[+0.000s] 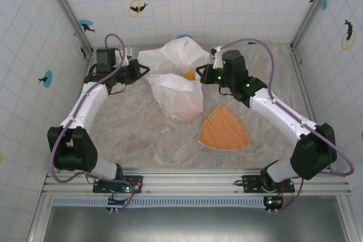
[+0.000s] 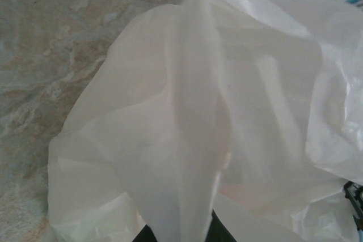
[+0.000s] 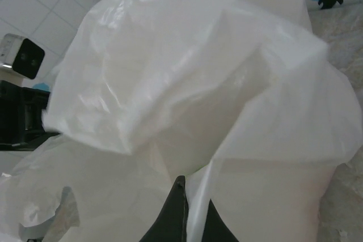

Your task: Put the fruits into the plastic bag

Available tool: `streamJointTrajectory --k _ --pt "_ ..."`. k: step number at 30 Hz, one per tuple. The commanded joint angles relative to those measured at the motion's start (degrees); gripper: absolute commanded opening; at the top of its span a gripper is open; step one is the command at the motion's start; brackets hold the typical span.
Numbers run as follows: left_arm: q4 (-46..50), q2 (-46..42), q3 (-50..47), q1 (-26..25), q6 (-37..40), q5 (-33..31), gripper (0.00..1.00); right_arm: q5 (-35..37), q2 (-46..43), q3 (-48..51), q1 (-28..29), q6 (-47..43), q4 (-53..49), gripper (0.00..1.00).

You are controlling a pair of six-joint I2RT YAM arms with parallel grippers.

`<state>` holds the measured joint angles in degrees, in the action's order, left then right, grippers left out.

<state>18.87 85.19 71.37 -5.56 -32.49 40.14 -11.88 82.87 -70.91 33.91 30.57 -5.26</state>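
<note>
**Item:** thin, crinkled, translucent white plastic bag (image 1: pixel 173 86).
**Location:** above the marbled table top (image 1: pixel 130 134), held up by its edges between the two raised grippers.

**Left gripper** (image 1: pixel 140 72): jaws closed, pinching a fold of the bag's left edge. In the left wrist view the film rises straight out from between its dark fingers (image 2: pixel 148 235).
**Right gripper** (image 1: pixel 199 75): jaws closed on the bag's right edge, with the film caught between its fingers (image 3: pixel 173 213).

**Contents:**
- One small round orange fruit (image 1: pixel 189 75) sits at the bag's mouth, just beside the right gripper.
- A pinkish-red tint (image 1: pixel 184 103) shows through the film of the near lobe. It is probably more fruits inside, though the film is too cloudy to count them.

**Other:** the flat orange fan-shaped tray (image 1: pixel 224 128) lies near the bag with nothing on it, and no fruit lies loose on the table.

**Status, as judged:** loading looks nearly or wholly done. At most, the orange fruit has yet to settle deeper into the bag.
</note>
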Motion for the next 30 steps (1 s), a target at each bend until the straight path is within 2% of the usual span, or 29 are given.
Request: streamJointTrajectory --k 1,5,9,19,24,30 --pt "-5.1 -2.7 2.5 0.4 -4.4 4.2 0.0 0.9 -1.7 -6.6 1.2 -2.0 1.2 0.0" --pt "-7.0 -4.1 2.4 0.4 -6.4 5.9 0.0 1.2 -2.4 -9.5 1.8 -2.3 0.7 0.0" --pt "-5.8 -4.1 1.6 0.4 -5.3 5.2 0.0 1.6 -2.7 -9.8 2.2 -2.3 0.7 0.0" --pt "0.7 0.5 -1.7 0.4 2.0 -2.9 0.0 5.1 0.8 -5.4 0.6 -4.5 -1.9 0.0" --pt "0.8 1.1 -2.5 0.4 3.1 -4.7 0.0 1.9 4.8 -3.6 -1.5 -4.3 -3.5 0.01" --pt "-0.1 0.2 -2.3 0.4 3.0 -5.9 0.08 0.2 6.2 -3.9 -2.0 -5.0 -4.7 0.07"
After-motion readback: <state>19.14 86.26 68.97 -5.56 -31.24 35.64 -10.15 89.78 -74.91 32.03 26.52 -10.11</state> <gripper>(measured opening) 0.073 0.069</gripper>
